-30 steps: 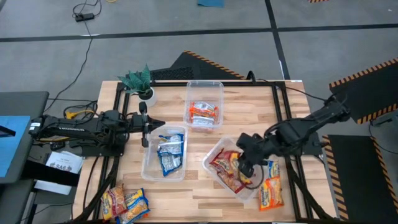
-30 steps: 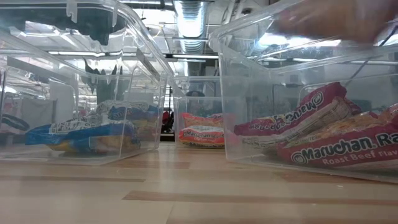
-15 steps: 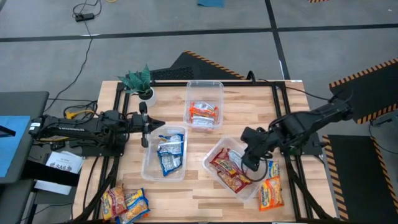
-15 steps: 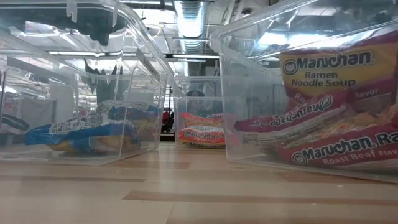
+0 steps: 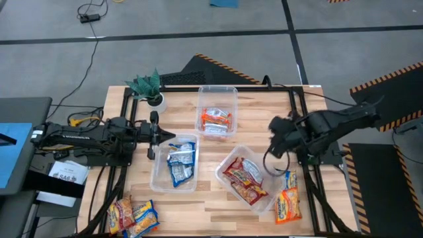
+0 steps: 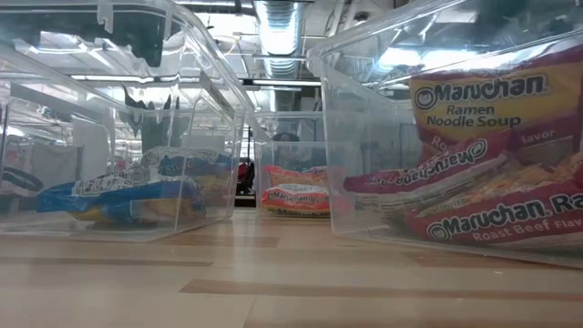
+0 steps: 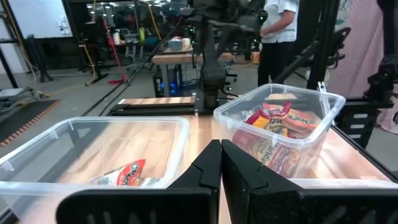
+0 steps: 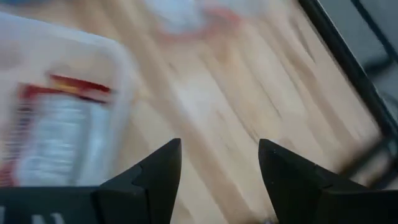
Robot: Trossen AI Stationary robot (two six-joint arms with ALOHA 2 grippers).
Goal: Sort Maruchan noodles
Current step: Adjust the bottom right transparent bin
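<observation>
My right gripper (image 5: 278,127) hangs over bare table (image 5: 254,119), just beyond the tilted clear bin (image 5: 228,165) of red Maruchan packets (image 5: 245,180), its fingers (image 8: 163,171) spread wide with nothing between them. My left gripper (image 5: 170,134) waits at the left edge, just beside the bin (image 5: 158,173) of blue-white packets (image 5: 180,162), fingers (image 7: 205,169) pressed together, empty. The far bin (image 5: 217,92) holds orange packets (image 5: 216,119). I see loose packets lying unsorted on the table: a red-orange-yellow one and a blue-and-yellow one at the near left corner and an orange-yellow one (image 5: 286,205) just right of the red bin, with a blue-white packet (image 5: 289,180) beside it.
</observation>
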